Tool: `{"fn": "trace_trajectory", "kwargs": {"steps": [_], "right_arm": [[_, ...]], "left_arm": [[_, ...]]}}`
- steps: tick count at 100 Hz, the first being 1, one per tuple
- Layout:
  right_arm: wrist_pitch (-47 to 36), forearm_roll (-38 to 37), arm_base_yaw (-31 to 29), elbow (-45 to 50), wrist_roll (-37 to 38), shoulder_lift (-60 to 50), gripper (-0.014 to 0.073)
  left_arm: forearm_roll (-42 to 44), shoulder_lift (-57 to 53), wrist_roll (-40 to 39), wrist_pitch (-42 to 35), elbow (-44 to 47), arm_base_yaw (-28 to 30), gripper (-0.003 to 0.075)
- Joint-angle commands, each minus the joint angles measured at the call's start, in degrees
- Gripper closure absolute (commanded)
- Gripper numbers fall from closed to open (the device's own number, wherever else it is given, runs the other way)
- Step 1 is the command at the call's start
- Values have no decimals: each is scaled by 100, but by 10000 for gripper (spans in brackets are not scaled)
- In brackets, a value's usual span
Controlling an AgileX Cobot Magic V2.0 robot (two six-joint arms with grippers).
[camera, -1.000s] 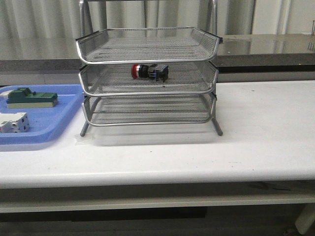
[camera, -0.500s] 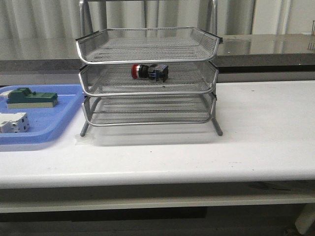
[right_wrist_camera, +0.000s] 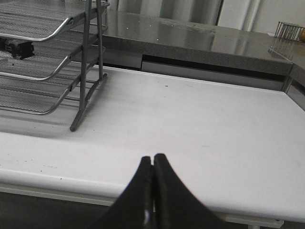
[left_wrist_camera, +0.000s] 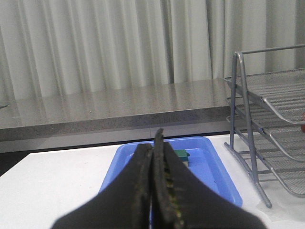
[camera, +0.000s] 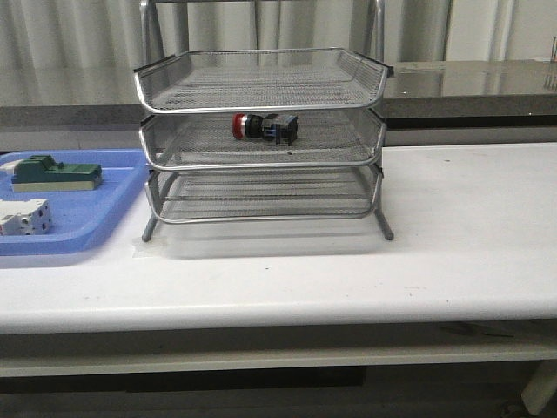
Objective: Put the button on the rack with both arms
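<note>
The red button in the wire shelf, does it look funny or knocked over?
Nothing looks wrong. The red-headed push button lies on its side in the middle tray of the silver wire-mesh rack, which stands straight. Nothing is spilled or broken.

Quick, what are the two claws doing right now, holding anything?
Left gripper: closed, fingers pressed together, holding nothing.
Right gripper: closed, holding nothing.
The button lies in the rack's middle tray.

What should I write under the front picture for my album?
A red button lies on its side in the middle shelf of a silver rack, beside a blue tray.
</note>
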Motion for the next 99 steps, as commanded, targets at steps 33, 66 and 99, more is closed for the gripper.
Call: {"fn": "trace_trajectory", "kwargs": {"steps": [33, 66, 99], "right_arm": [[-504, -62, -24, 11, -25, -104, 660], [-504, -62, -24, 11, -25, -104, 660], [-504, -62, -24, 11, -25, -104, 660]], "left_arm": [[-302, -187, -54, -214, 186, -50, 741], [-302, -187, -54, -214, 186, -50, 741], [-302, -187, -54, -214, 186, -50, 741]]}}
